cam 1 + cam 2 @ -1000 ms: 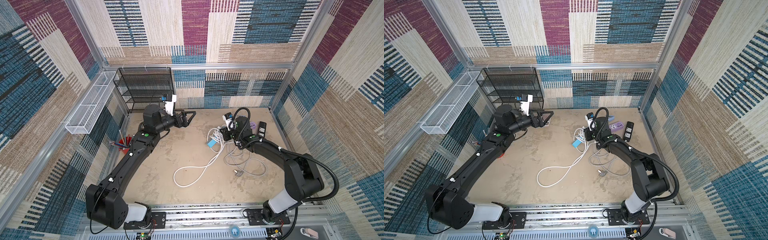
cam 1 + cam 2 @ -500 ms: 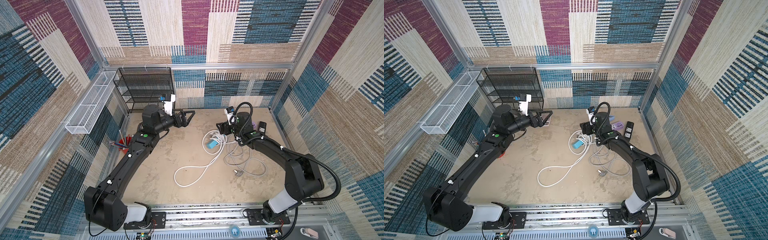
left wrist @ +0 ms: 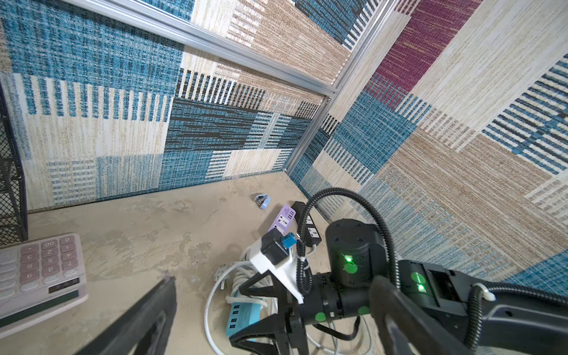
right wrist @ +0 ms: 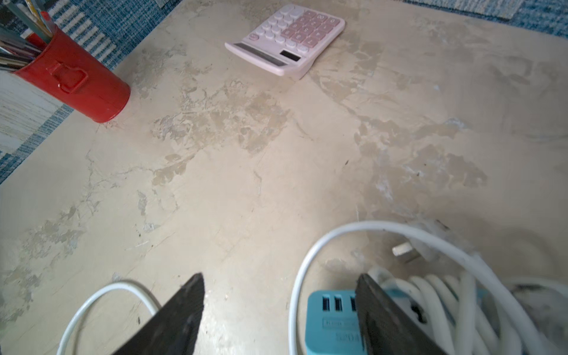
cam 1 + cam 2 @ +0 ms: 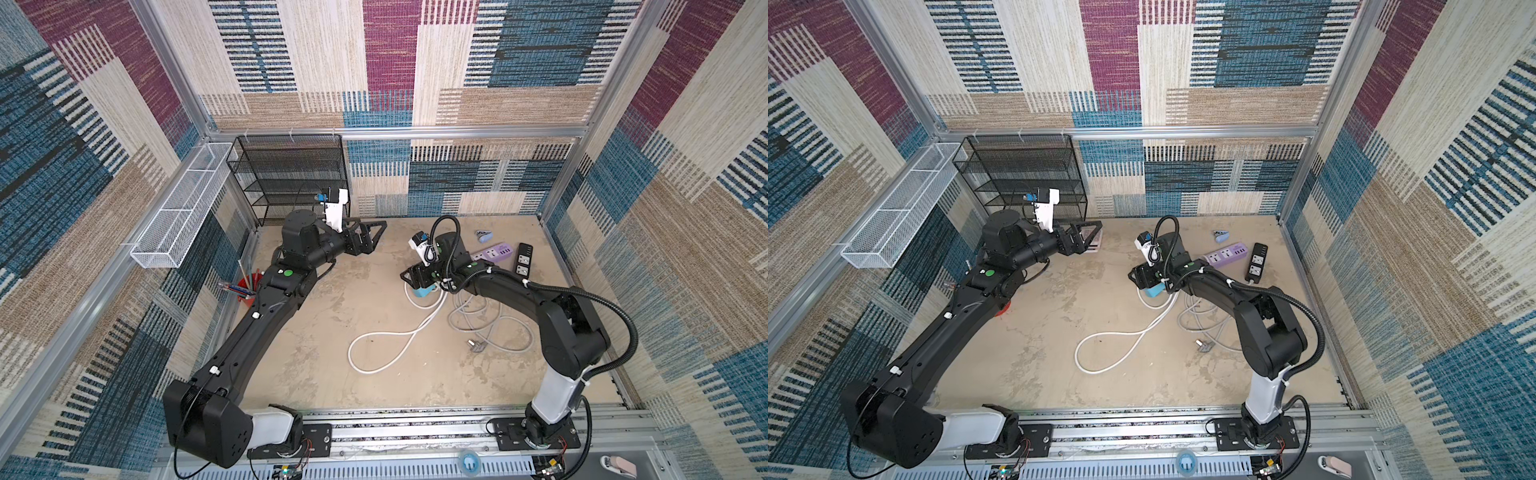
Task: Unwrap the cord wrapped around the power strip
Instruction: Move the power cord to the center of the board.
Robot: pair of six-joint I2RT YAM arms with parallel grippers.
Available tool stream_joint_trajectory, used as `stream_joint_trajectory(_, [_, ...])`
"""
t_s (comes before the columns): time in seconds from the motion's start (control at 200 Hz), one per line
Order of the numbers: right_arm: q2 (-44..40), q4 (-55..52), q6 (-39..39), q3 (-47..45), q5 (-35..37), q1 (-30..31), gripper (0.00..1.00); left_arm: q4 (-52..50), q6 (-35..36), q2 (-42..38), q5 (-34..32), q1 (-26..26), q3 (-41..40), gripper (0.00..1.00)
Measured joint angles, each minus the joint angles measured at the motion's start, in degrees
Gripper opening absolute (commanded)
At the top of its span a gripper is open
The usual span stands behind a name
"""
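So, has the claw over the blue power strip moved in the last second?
Yes. The right gripper has slid away from the purple power strip, toward the middle of the table.

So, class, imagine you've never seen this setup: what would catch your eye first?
Most likely the blue power strip, right of centre, with white cord wound around it and loops trailing toward the front. The right gripper hangs open just over it. The left gripper, open too, hovers at the back beside the black mesh rack.
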Motion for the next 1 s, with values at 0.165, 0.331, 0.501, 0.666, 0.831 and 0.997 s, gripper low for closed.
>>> stream_joint_trajectory(0.165, [6.5, -6.8, -1.2, 11.7, 5.5, -0.2, 0.79, -1.0, 1.6, -1.0, -0.6, 0.0, 0.4, 0.99])
stream_joint_trajectory(0.331, [12.8, -17.2, -6.3, 25.7, 12.6, -0.2, 0.81, -2.8, 3.6, -2.0, -2.0, 0.0, 1.0, 0.99])
stream_joint_trajectory(0.501, [15.1, -28.5, -11.7, 31.6, 19.9, -0.1, 0.82, -4.0, 5.9, -3.2, -3.7, 0.1, 1.5, 0.99])
stream_joint_trajectory(0.666, [15.1, -35.3, -15.7, 32.2, 24.6, -0.1, 0.82, -4.7, 6.8, -3.4, -4.4, 0.2, 1.6, 0.99])
stream_joint_trajectory(0.831, [16.9, -36.9, -18.1, 32.9, 27.4, -0.1, 0.78, -5.0, 7.0, -3.4, -4.4, 0.3, 1.6, 0.99])
stream_joint_trajectory(0.997, [19.5, -37.2, -20.1, 33.8, 28.9, -0.1, 0.73, -5.0, 7.1, -3.4, -4.4, 0.4, 1.6, 0.99])
